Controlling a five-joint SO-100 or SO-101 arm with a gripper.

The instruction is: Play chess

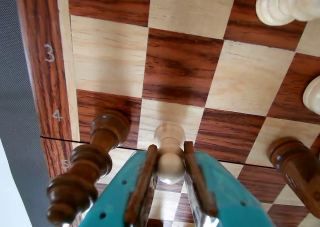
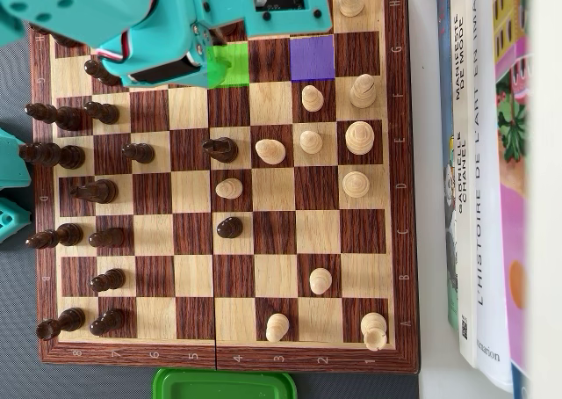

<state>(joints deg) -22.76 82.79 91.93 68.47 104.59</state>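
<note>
Gripper (image 1: 171,174) clasping a white pawn (image 1: 170,154) at the chessboard's (image 2: 221,353) edge files

Wrist view: jaws flank the pawn's neck, near rank 4, dark pieces (image 1: 85,169) left and right; overhead, green square (image 2: 230,63) and purple square (image 2: 313,58) marked. Probable next step: set it down, let go

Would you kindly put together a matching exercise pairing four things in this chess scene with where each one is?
Things:
1. light pawn
2. purple square
3. green plastic item
4. books

Places:
A. beside the board, past its right edge in the overhead view
B. between the fingers of the gripper in the wrist view
C. off the board, at the bottom edge of the overhead view
D. on the board near its top, right of the green square in the overhead view

Pairs: 1-B, 2-D, 3-C, 4-A
</note>
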